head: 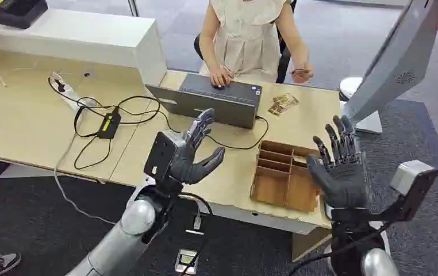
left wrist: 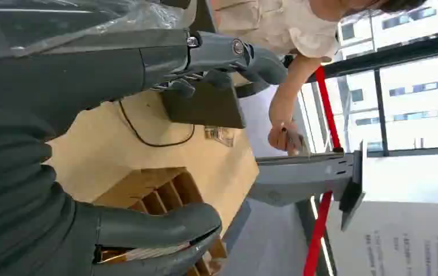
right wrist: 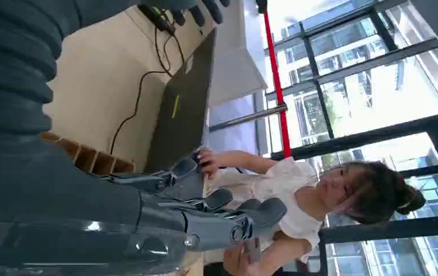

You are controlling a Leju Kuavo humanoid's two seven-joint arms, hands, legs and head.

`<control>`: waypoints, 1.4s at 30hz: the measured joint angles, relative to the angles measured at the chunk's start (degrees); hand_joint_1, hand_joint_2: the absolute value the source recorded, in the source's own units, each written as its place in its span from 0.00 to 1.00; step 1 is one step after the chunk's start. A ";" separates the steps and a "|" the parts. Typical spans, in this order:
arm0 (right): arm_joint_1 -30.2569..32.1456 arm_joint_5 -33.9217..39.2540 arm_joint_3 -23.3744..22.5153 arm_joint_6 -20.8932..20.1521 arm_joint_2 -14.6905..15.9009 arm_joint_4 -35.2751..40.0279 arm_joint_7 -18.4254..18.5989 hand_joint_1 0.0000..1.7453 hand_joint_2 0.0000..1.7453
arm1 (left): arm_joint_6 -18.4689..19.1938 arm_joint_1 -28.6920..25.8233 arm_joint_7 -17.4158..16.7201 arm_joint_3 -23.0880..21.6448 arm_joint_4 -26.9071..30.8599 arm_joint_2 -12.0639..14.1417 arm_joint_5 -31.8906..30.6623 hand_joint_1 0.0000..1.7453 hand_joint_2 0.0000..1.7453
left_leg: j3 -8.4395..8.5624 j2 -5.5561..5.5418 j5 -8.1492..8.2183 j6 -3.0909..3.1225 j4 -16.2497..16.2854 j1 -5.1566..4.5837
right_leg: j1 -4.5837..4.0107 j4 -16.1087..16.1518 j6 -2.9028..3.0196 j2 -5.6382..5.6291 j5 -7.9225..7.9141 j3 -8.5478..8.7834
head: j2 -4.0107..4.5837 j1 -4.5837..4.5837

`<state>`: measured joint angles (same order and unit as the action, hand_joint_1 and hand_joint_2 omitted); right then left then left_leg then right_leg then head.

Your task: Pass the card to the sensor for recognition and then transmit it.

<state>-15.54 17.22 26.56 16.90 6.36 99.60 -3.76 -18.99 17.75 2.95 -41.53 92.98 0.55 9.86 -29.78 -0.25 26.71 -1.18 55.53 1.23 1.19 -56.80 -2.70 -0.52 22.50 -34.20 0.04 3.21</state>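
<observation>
Cardboard tray (head: 274, 187), slotted, between both hands | left hand (head: 191, 152) raised, fingers spread, empty | right hand (head: 340, 167) up, fingers splayed, empty | card (head: 302, 71) beyond right hand, pinched by person (head: 245, 34) | grey laptop (head: 214, 103) ahead of left hand

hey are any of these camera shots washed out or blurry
Head view: even light, sharp, desk clear. Left wrist view: windows blown out, robot hand soft up close. Right wrist view: bright backlight through the glass, near robot hand dark.
</observation>
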 joint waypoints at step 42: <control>-31.97 -67.92 3.56 5.59 0.74 -29.65 6.05 0.00 1.00 | -1.81 7.97 4.96 -0.98 -3.47 -3.30 5.82 0.00 1.00 | -0.11 -0.06 -0.09 0.00 0.01 0.00 | 0.03 -0.08 0.02 0.03 -0.09 -0.03 | 0.00 0.00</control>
<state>-47.51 -50.70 30.11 22.49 7.10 69.96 2.29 -20.81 25.71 7.91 -42.51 89.51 -2.75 15.67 -29.89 -0.32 26.62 -1.18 55.55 1.23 1.22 -56.87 -2.68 -0.49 22.41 -34.23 0.04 3.21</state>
